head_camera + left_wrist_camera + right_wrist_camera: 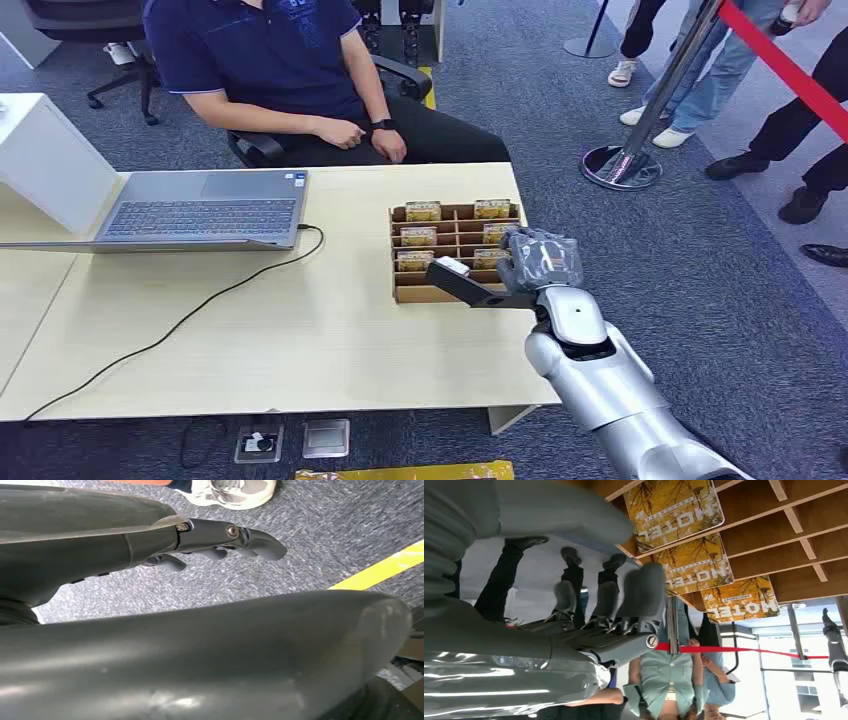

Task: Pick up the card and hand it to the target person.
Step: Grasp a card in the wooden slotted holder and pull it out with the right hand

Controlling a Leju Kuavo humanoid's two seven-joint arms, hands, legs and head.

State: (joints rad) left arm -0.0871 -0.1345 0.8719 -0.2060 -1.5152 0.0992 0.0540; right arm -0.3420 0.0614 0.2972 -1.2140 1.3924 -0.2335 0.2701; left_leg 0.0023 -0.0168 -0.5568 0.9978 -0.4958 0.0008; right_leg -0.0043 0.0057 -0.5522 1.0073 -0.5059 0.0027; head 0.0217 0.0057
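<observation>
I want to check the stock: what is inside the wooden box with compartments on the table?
The wooden box holds yellow cards printed "HOTEL", standing in two columns. Other compartments look empty. The right hand hovers over the box's near right corner and covers that part, so its contents cannot be seen.

Six yellow printed hotel cards (423,211) sit in one wooden slotted rack (420,293); one open grey laptop (203,212) and one black cable (180,325) share the table.

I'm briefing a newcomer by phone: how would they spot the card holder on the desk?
Find the light wooden desk with the silver laptop. Near its right edge sits a brown wooden compartment tray, the one thing there holding yellow cards, beside the robot's right hand.
</observation>
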